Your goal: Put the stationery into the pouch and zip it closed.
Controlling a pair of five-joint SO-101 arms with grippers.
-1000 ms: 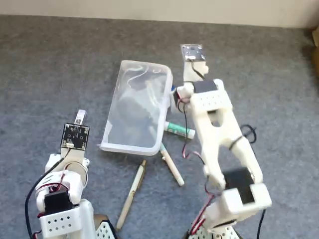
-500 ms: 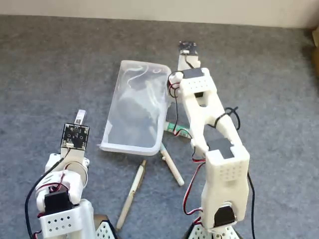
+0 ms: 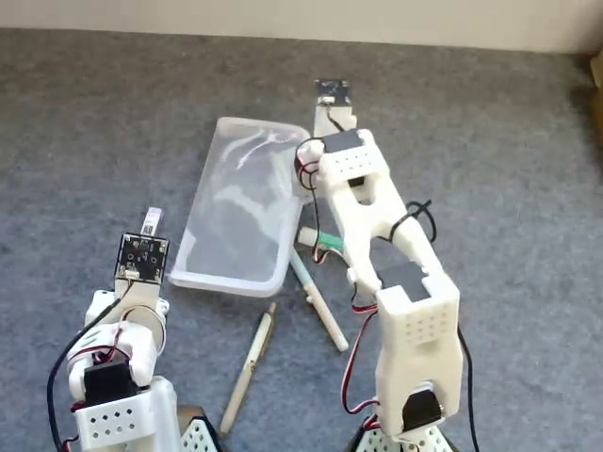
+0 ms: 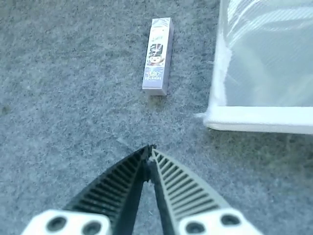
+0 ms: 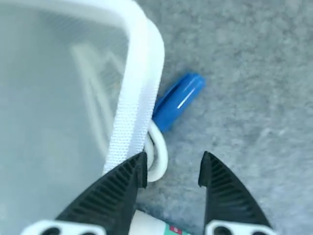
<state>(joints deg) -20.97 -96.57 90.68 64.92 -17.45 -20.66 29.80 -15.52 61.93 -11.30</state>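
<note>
Just inside the open right tool [image 5: 172,161], a white loop [image 5: 160,155] lies against the pouch [image 5: 58,98].

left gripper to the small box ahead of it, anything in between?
Nothing: the left wrist view shows bare grey carpet between the left gripper and the small box; the pouch sits off to one side.

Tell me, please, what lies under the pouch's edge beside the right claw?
A blue tip pokes out from under the pouch's white edge, by the open right claw. Its remainder is covered by the pouch, so I cannot tell what it is.
</note>
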